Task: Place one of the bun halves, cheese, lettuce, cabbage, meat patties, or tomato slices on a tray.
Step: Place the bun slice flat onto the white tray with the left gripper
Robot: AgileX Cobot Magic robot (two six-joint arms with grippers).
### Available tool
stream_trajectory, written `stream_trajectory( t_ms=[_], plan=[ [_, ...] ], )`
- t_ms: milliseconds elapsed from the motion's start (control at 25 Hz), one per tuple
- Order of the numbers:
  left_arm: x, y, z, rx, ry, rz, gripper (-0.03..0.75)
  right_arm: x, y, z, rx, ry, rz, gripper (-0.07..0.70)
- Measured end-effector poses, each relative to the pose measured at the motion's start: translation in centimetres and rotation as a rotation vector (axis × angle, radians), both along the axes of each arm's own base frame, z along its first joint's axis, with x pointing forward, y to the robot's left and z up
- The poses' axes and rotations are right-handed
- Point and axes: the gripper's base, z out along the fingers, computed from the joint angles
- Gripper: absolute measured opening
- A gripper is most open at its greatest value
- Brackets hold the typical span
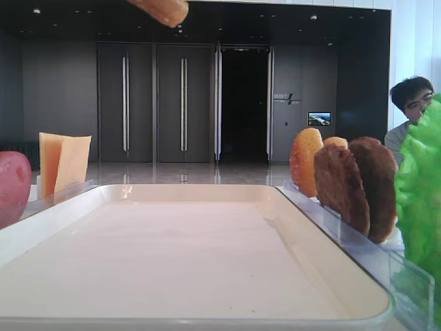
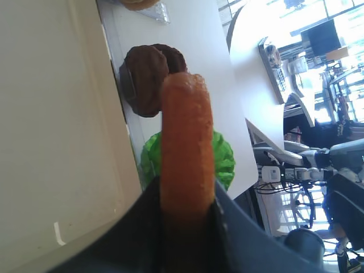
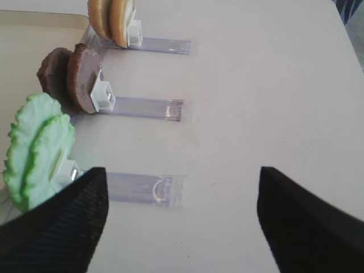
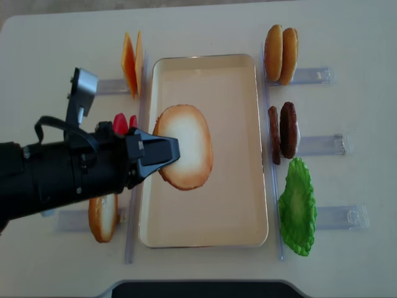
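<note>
Counter-level view: tray (image 1: pixel 207 303) filled the foreground, its cream floor bare; cheese (image 1: pixel 62 162) stood on edge at its left, a tomato slice (image 1: pixel 12 186) nearer the lens. Two meat patties (image 1: pixel 355 187) and two bun halves (image 1: pixel 309 162) stood upright in a clear holder (image 1: pixel 375 258) on the right, lettuce (image 1: pixel 420 189) at the edge. A scrap of the held bun half (image 1: pixel 162 9) poked in at the top, well above the tray.

Right wrist view: right tool (image 3: pixel 182 222) stood wide open, dark fingers (image 3: pixel 62 227) well apart and holding nothing, over the bare counter (image 3: pixel 273 85). Lettuce, patties and buns sat upright at the left ends of three clear holders.

Left wrist view: left tool (image 2: pixel 187 216) was clamped tight on the bun half, seen edge-on as an orange band rising from between the fingers. Tray rim to the left, patties and lettuce beyond it.

Overhead view: left tool (image 4: pixel 162 151) gripped the bun half (image 4: pixel 186 146) by its left edge, pale toasted face up, golden rim all round, hanging over the middle of the tray (image 4: pixel 205 230). Contact with the tray floor could not be judged from above. Another bun half (image 4: pixel 103 217) stood in the near-left holder, tomato slices (image 4: pixel 124 122) peeping out beside the arm, cheese (image 4: pixel 131 62) further up. Buns, patties and lettuce lined the right side.
</note>
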Motion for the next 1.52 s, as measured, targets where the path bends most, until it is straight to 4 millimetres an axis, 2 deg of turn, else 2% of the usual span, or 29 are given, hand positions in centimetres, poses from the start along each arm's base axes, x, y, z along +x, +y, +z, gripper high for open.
stream_trajectory(
  t_ms=[280, 640, 880, 1520],
  plan=[
    [0.7, 0.0, -1.4, 0.046, 0.017, 0.025, 0.139, 0.0, 0.0, 0.0, 0.001, 0.001, 0.004, 0.545],
    [3.5, -1.7, -6.5, 0.105, 0.118, -0.039, 0.139, 0.0, 0.0, 0.0, 0.001, 0.001, 0.004, 0.545],
    [4.1, -2.2, -9.1, 0.158, 0.179, -0.084, 0.139, 0.0, 0.0, 0.0, 0.001, 0.001, 0.004, 0.545],
    [5.7, -2.9, -10.4, 0.213, 0.131, -0.145, 0.139, 0.0, 0.0, 0.0, -0.002, 0.001, 0.002, 0.545]
  ],
)
